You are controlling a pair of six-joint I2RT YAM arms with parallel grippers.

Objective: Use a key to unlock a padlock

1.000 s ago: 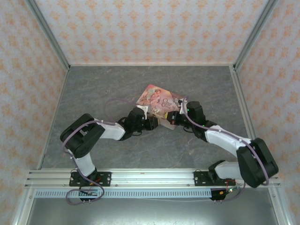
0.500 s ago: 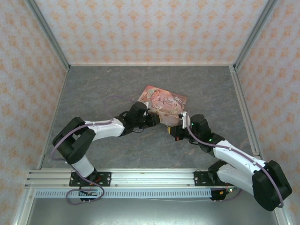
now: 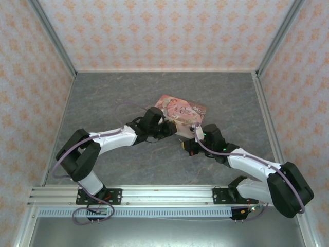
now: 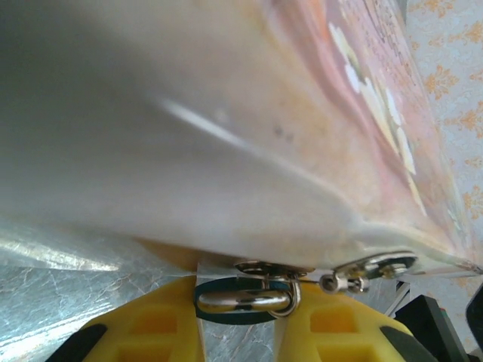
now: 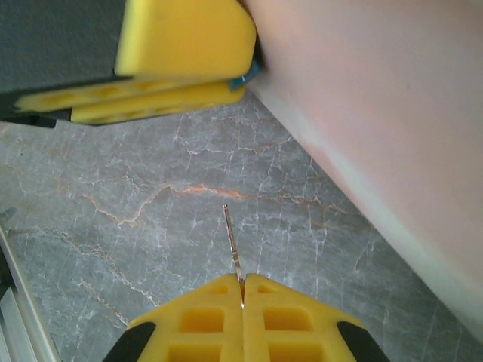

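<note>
The padlock (image 4: 243, 302) is tiny, with a blue body and a shiny metal shackle. It hangs from a hasp on the near edge of the pink tin (image 4: 226, 113). My left gripper (image 4: 240, 292) is shut on it, one yellow finger (image 4: 151, 328) on each side. From above, the left gripper (image 3: 171, 129) sits at the near edge of the tin (image 3: 181, 109). My right gripper (image 5: 243, 280) is shut on a thin metal key (image 5: 233, 243) that points forward over the floor. It stays short of the left fingers (image 5: 181, 53) and a blue corner of the padlock (image 5: 249, 75). The right gripper (image 3: 186, 145) lies just near-right of the left one.
The pink tin (image 5: 377, 113) fills the right side of the right wrist view, tilted up off the grey marbled floor (image 3: 113, 103). Patterned walls close the floor on three sides. A metal rail (image 3: 164, 195) with the arm bases runs along the near edge.
My right gripper drew back from the tin's right side toward the near edge and sank a little. The left gripper rose and the tin turned slightly.
</note>
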